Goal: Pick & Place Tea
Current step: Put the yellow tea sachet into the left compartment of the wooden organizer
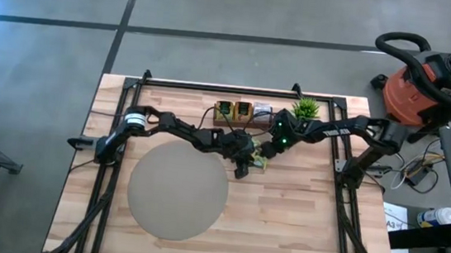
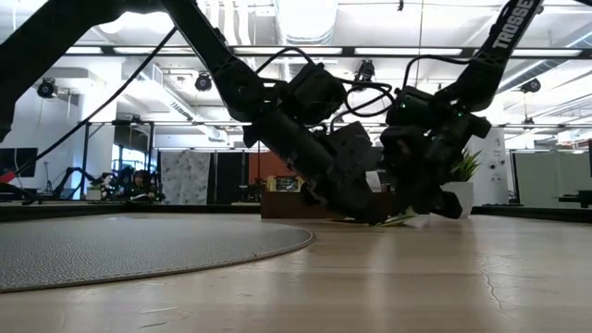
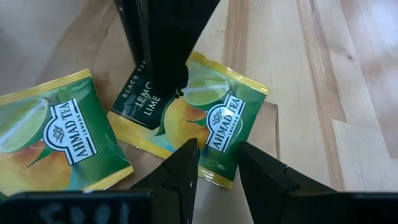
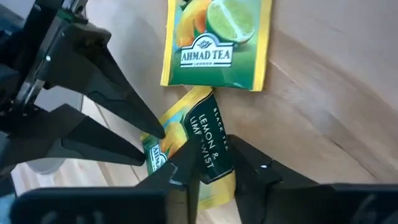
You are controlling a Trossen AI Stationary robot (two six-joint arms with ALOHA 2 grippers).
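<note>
Two green-and-yellow tea sachets lie flat on the wooden table, right of the round mat. Both grippers meet over one sachet (image 3: 205, 118), (image 4: 210, 146). My right gripper (image 4: 214, 177) comes down on its dark-label end and is closing on it. My left gripper (image 3: 217, 152) stands open at the opposite edge, and the sachet's corner (image 3: 219, 174) shows in the gap between its fingers. Whether those fingers touch it, I cannot tell. The other sachet (image 3: 56, 140), (image 4: 214, 43) lies beside them, untouched. From above, the two grippers sit tip to tip (image 1: 253, 161). My right gripper has the sachet's dark-label end (image 4: 208, 155) between its two fingers. One finger (image 4: 180, 177) lies over the sachet's middle, and the logo part shows outside it. The fingers slant down from the table's right and far side. The sachet's other end rests on the table.
A round grey mat (image 1: 176, 190) covers the table's left middle. At the far edge stand a brown wooden tray (image 1: 239, 111) and a small potted plant (image 1: 304, 109). Bare wood lies to the near right. A red vacuum (image 1: 425, 79) stands off the table.
</note>
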